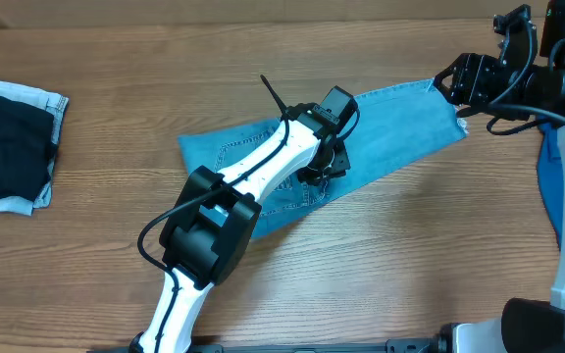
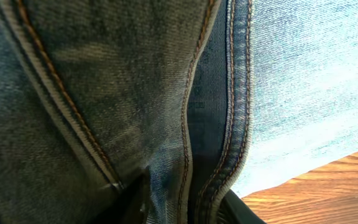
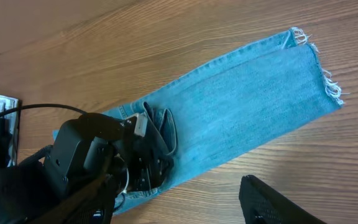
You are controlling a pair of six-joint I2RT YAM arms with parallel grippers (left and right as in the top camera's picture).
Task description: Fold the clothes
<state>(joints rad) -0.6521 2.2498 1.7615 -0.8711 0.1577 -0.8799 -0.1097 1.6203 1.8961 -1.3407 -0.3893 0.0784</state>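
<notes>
The jeans (image 1: 400,132) lie flat on the table (image 1: 381,265) as one long strip. Their long axis runs on a slant from the waist end (image 1: 204,147) to the frayed hem (image 1: 449,106). About midway along that axis the left gripper (image 1: 324,169) is down on the cloth and partly open and opening, with denim between its fingers. Its wrist view is filled by a bunched seam (image 2: 185,124) pressed up close, and in the right wrist view the fabric puckers into ridges right at its fingers. For this hand the waist lies back toward its own arm, and the leg stretches away beyond its fingertips toward the hem.

The hem lies just beneath the right gripper (image 1: 459,83), which hangs above the table, apart from the cloth. Its wrist camera looks down on the whole leg with only one dark finger (image 3: 272,202) showing at the bottom edge, so I cannot tell whether it is wide or narrow. The right is far nearer the hem, the left nearer the waist.

I judge the coming fold turns on that axis: the hem carried along it toward the waist, with the left gripper near the crease. A folded pile (image 1: 8,147) sits well beyond the waist end, far from both hands
</notes>
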